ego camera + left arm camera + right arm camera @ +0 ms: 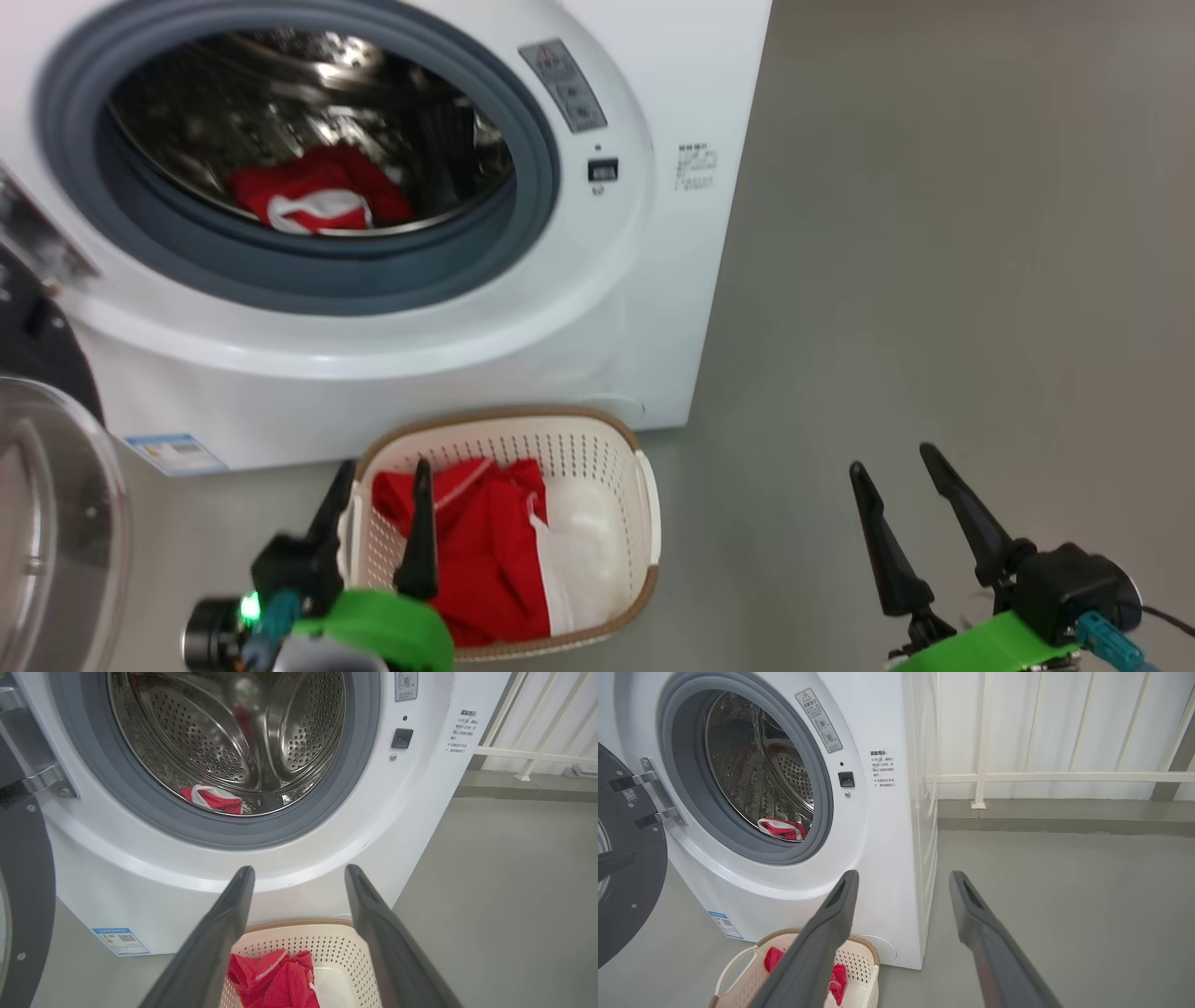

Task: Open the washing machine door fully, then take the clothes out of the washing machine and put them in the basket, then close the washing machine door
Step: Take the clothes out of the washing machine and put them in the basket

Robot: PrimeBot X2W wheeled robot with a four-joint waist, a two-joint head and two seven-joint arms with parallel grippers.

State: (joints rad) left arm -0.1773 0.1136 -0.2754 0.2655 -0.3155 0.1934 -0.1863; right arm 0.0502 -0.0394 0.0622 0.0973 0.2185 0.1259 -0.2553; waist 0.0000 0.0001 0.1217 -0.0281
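Red clothes remaining in the drum lie far beyond the basket, ahead of the nearer left end effector, which, like the right end effector, gapes empty.

We see a white washing machine with a grey rubber ring, and its drum is shiny steel, dotted all over with small holes. The clothes come up bright red with white trim. The door reads dark grey to black, and the label is blue. Now the basket: we get cream plastic peppered with holes under a brown woven-look rim. The floor is plain grey. The left gripper and right gripper show black fingers and bright green bands. The railing is white.
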